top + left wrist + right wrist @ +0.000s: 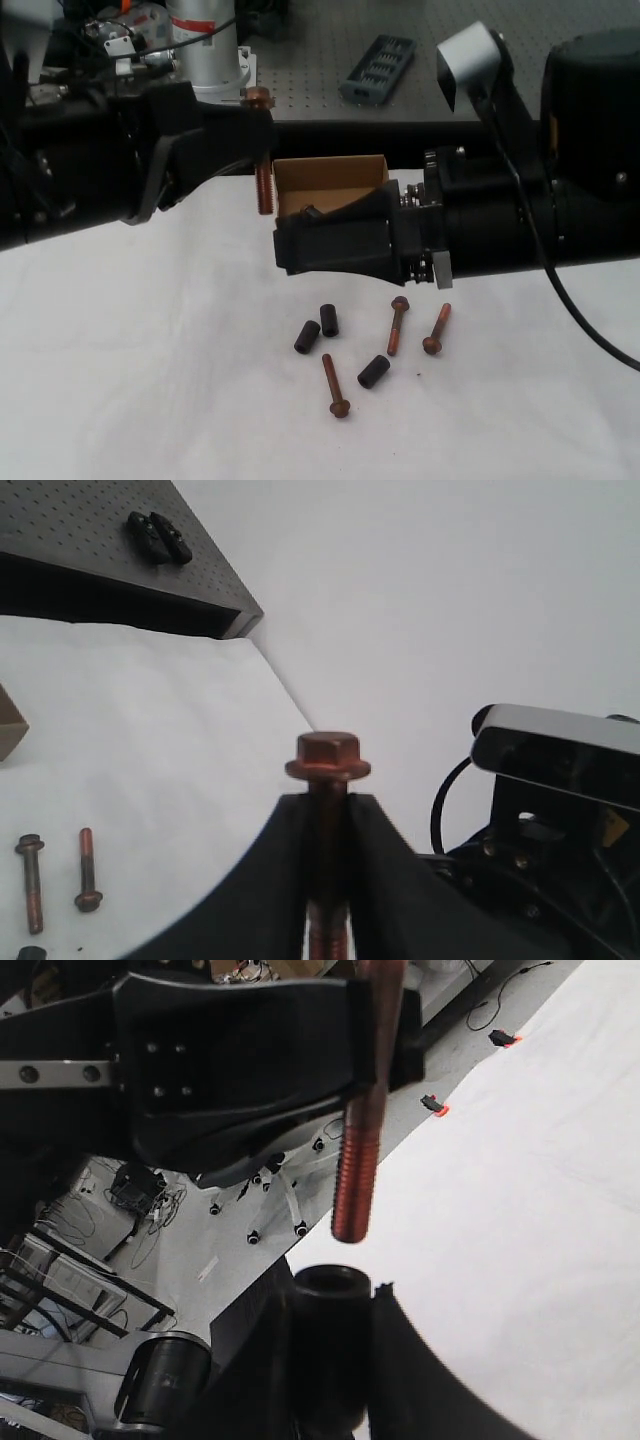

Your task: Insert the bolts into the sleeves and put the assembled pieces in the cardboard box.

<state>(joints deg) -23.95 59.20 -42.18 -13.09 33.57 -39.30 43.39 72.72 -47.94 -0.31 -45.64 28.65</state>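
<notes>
My left gripper (325, 820) clamps a bolt (327, 760) head-up. My right gripper (333, 1310) pinches a sleeve (330, 1285) just below its tip, not touching it. I judge one assembled piece is already in the box. Three bolts (336, 385) and three sleeves (308, 336) lie loose mid white cloth (150, 380), and the cardboard box (330, 172) stands at its far edge.

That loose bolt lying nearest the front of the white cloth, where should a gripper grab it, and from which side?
Probably mid-shank, from straight above, closing across it. The bolt lies flat, flanged head at its near end, shank bare; a black sleeve lies apart beside it.
</notes>
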